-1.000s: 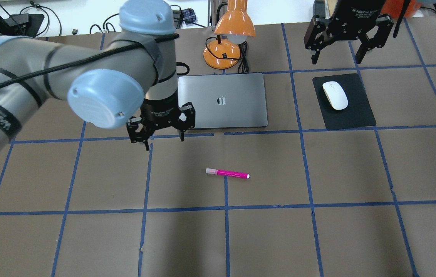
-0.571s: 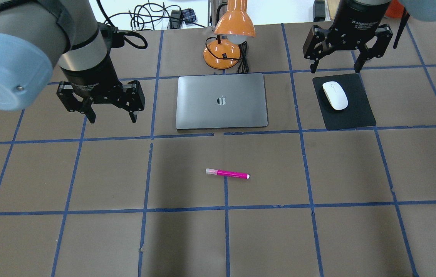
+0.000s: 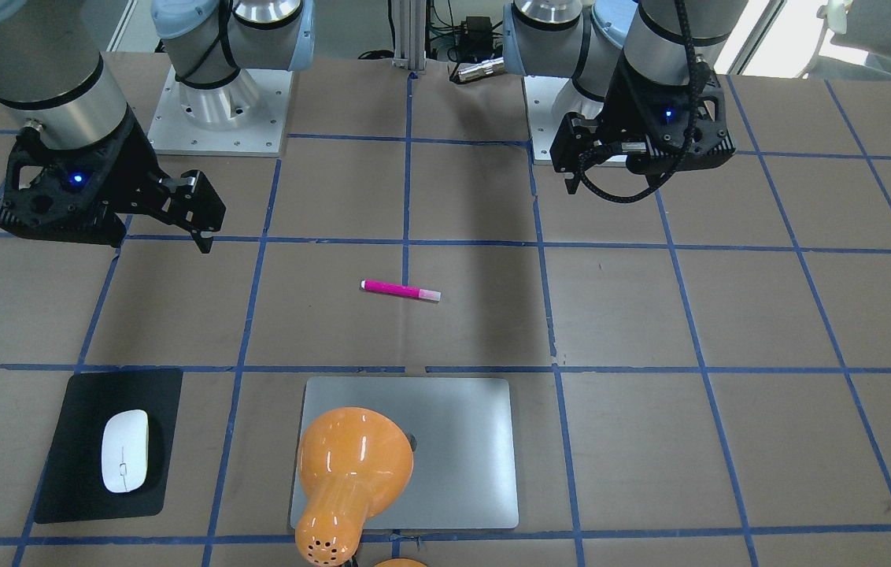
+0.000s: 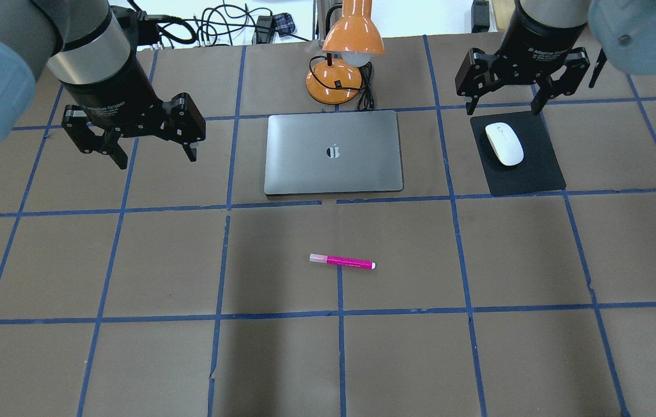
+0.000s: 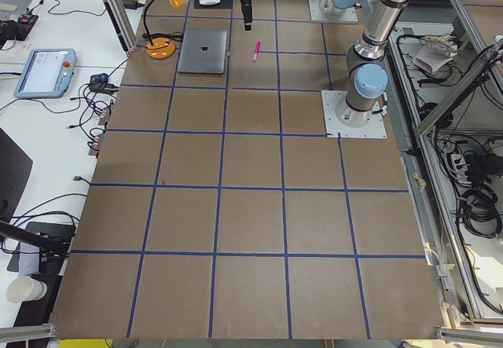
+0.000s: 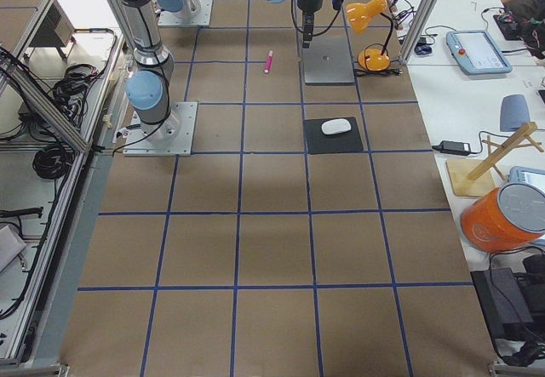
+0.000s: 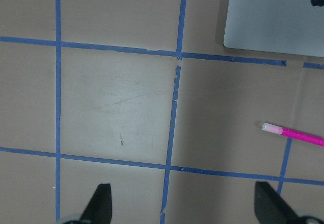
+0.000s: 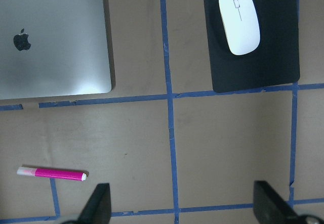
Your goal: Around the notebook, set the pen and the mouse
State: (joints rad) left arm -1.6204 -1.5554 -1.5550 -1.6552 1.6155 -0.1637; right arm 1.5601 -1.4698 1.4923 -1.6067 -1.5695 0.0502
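Finished stage, likely: left tool (image 4: 157,161) and right tool (image 4: 502,110) both gape wide, empty (right one nearest the mouse (image 4: 503,143)) — next calls for staying still.

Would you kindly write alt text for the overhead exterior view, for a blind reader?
A silver notebook lies mid-table, a pink pen nearer the robot and a white mouse on a black mat to its right. The left gripper and right gripper hover open and empty.
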